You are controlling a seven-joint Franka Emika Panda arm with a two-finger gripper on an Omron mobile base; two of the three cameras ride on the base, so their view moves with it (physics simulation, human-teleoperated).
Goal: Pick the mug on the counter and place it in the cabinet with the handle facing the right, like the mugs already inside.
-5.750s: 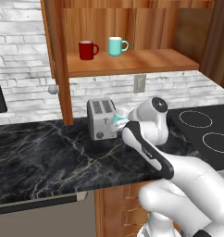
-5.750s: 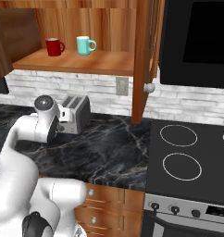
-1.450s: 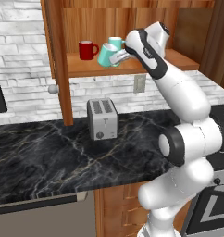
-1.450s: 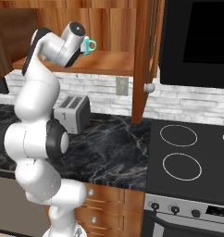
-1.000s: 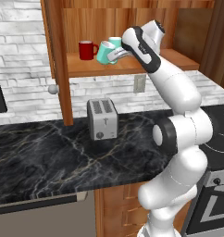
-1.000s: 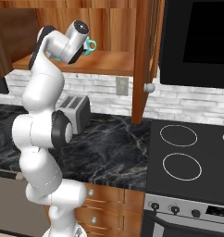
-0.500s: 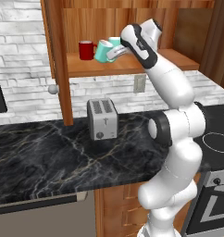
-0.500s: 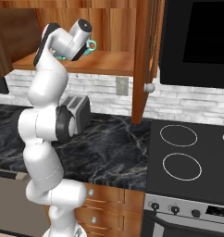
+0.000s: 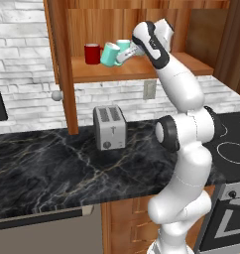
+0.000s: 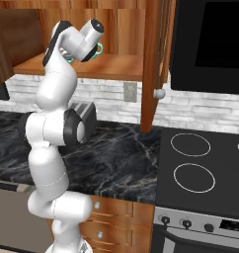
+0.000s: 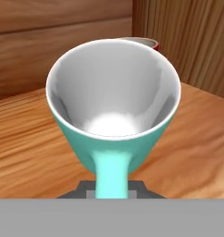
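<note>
Two look-alike teal ceramic mugs are crowding the reddish-brown wooden cabinet (image 9: 142,69): the carried mug (image 9: 110,54), tipped sideways above the plank shelf, is hanging at three o'clock of the dark red mug (image 9: 92,53). The tool (image 11: 112,187) is clamping its teal loop handle (image 11: 112,176). Any drift toward nine o'clock is risking a knock; releasing while tilted would likely topple it.

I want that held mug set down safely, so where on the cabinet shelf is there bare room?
Bare plank lies right of the white-lined teal mug already standing on the reddish-brown wooden shelf. The left end is crowded: dark red mug, and the held teal mug tilted between them.
</note>
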